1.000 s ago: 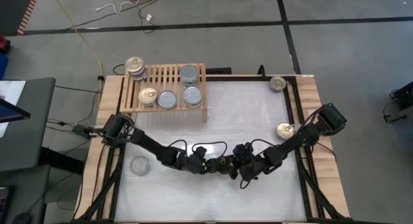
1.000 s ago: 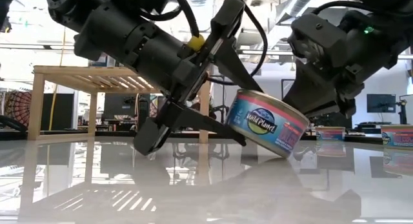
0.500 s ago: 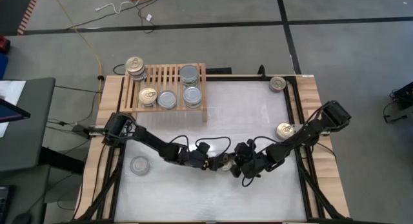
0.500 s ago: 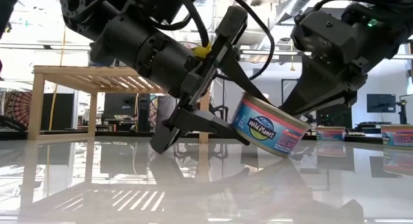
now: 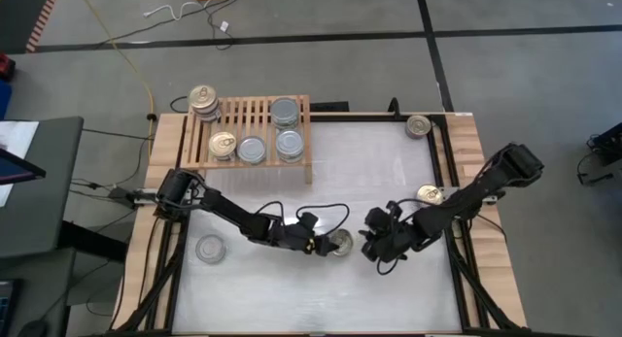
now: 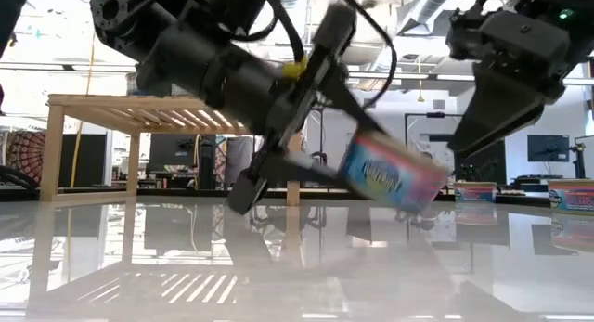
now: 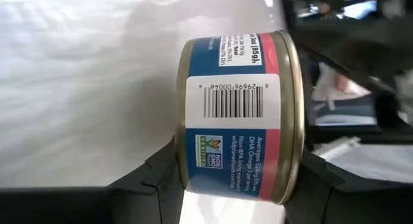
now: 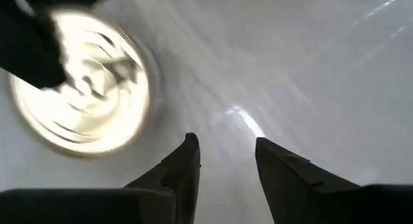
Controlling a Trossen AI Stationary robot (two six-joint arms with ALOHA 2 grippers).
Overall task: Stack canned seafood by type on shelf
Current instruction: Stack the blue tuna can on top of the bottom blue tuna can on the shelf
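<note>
The left gripper (image 5: pixel 330 246) sits near the middle of the white desk (image 5: pixel 389 172), clamped on a blue-and-pink seafood can (image 5: pixel 340 243); in the left wrist view the can (image 7: pixel 239 114) sits between the two dark fingers (image 7: pixel 151 179), its barcode label facing the camera. In the low view the can (image 6: pixel 390 176) hangs tilted, clear of the desk surface. The right gripper (image 5: pixel 377 248) is just beside it, apart from the can, its fingers (image 8: pixel 177 169) parted a little with nothing between them and the can's shiny end (image 8: pixel 84 101) off to one side. The wooden shelf (image 5: pixel 251 112) stands at the far left part of the desk and carries a tall stack with a gold top (image 5: pixel 203 101) at its left end, a gold-topped can (image 5: pixel 223 144), and silver-topped cans (image 5: pixel 284 112) on the slats. Loose cans lie elsewhere: a silver one (image 5: pixel 209 249) near the left arm's base, a gold one (image 5: pixel 419 126) at the far right corner, and another gold one (image 5: pixel 429 193) by the right arm.
</note>
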